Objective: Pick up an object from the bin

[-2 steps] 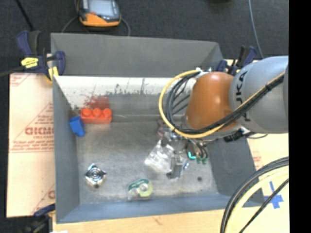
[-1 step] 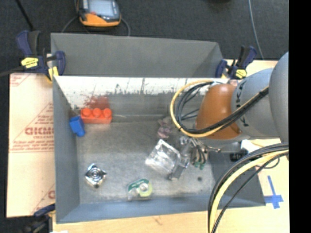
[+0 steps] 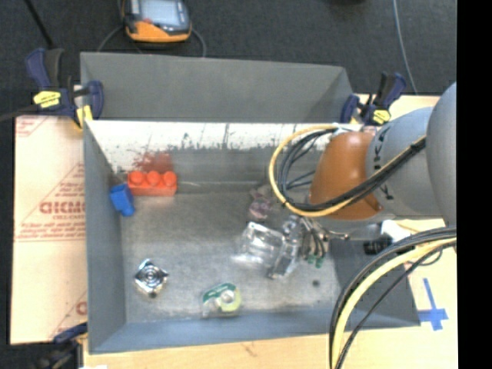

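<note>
Camera view, contents as you see them:

- Bin [image 3: 215, 91]: grey metal, with a few things lying well apart.
- Hand [image 3: 290, 256]: low in the right half of the bin, against or just beside a clear plastic piece [image 3: 257, 243]. You cannot tell whether it is clenched or released, or whether it grasps anything.
- Clear plastic piece: on the floor right of centre, nearest the hand, so probably the thing being picked.
- Orange block [image 3: 151, 181]: by the back wall, left.
- Blue piece [image 3: 121, 200]: just beside the block.
- Metal part [image 3: 150, 277]: front left.
- Green-and-white roll [image 3: 221, 298]: front centre.
- Small purple item [image 3: 260, 204]: behind the clear piece.

Progress: the hand is down at its thing, but nothing looks lifted. Securing the hold and raising it are left.
</note>
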`<state>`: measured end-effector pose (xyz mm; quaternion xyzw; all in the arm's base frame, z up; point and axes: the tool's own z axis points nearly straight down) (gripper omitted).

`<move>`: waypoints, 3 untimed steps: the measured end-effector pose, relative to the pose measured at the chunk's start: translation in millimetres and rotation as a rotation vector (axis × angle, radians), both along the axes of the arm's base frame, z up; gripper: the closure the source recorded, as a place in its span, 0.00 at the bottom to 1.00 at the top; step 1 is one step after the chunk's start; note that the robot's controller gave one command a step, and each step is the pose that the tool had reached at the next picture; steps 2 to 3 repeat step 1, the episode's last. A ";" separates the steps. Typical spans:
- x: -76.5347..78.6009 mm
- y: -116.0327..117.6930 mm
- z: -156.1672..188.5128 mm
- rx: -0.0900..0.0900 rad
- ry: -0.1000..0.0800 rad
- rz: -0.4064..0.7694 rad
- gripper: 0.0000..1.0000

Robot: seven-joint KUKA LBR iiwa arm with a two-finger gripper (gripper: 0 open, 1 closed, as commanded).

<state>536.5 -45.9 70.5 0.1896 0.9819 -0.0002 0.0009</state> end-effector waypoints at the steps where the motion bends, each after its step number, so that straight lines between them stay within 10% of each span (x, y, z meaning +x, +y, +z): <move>1: -39.5 2.1 139.3 0.000 -0.004 0.021 1.00; 3: -39.5 2.1 139.3 0.000 -0.004 0.021 1.00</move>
